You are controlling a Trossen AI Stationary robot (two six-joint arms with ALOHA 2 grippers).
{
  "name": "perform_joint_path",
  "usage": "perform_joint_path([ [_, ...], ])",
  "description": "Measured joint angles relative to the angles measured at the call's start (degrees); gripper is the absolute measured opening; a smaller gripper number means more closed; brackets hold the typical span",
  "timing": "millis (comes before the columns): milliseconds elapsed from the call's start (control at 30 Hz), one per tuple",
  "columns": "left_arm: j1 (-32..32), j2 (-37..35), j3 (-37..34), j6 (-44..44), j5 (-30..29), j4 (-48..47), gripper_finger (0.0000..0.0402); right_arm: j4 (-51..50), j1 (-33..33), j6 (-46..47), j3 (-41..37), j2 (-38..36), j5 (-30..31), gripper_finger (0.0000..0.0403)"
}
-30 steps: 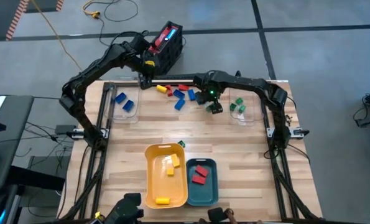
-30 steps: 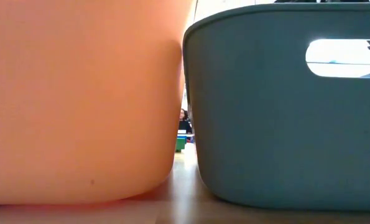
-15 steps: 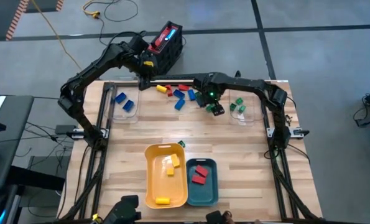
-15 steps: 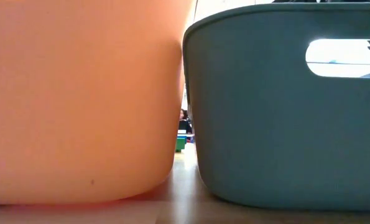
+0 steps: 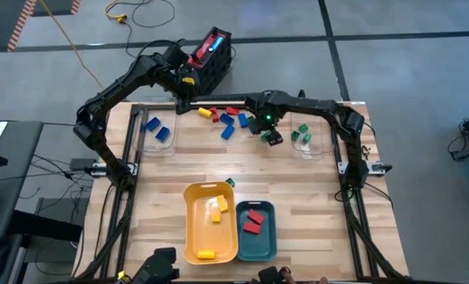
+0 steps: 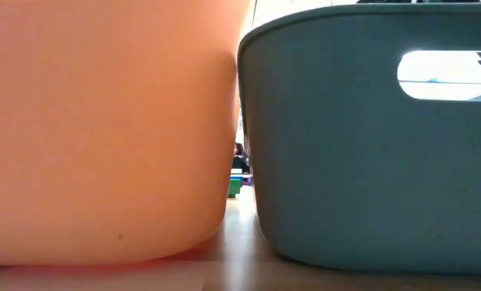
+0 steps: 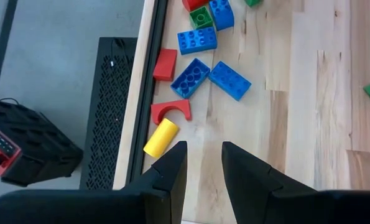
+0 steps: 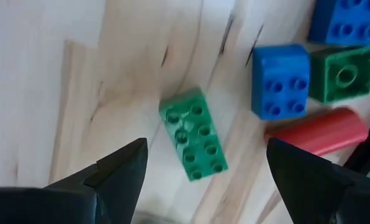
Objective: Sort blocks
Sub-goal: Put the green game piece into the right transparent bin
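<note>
While the yellow tray (image 6: 103,129) and teal tray (image 6: 369,145) fill the low view, a green block (image 6: 234,186), a bit of blue and a person in the background show through the gap between them; the rest of the table is hidden there. Loose blocks (image 5: 226,120) lie at the table's far edge. The right gripper (image 8: 203,171) hangs over a green brick (image 8: 193,134), its fingers spread wide, holding nothing. The left gripper (image 7: 203,163) sits at the far edge near a yellow cylinder (image 7: 160,137), fingers narrowly apart and empty. Clear containers (image 5: 157,136) at far left and far right hold blue and green blocks. No legible writing appears.
</note>
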Motion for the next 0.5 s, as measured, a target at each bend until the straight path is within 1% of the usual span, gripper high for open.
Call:
perform_joint_path([
  [100,0.0,0.0,0.0,-0.3,0.0,0.0,0.0095,-0.6,0.1,1.0,0.0,0.1,-1.5,0.0342],
  [233,0.0,0.0,0.0,-1.1,0.1,0.0,0.0095,-1.3,0.1,2.9,0.0,2.6,-2.6,0.0335],
  [333,0.0,0.0,0.0,-1.2,0.2,-0.1,0.0095,-1.3,0.6,4.0,-0.1,4.4,-2.4,0.0327],
  [500,0.0,0.0,0.0,-1.1,0.2,-0.4,0.0095,-0.8,1.1,5.1,-0.1,5.8,0.0,0.0318],
])
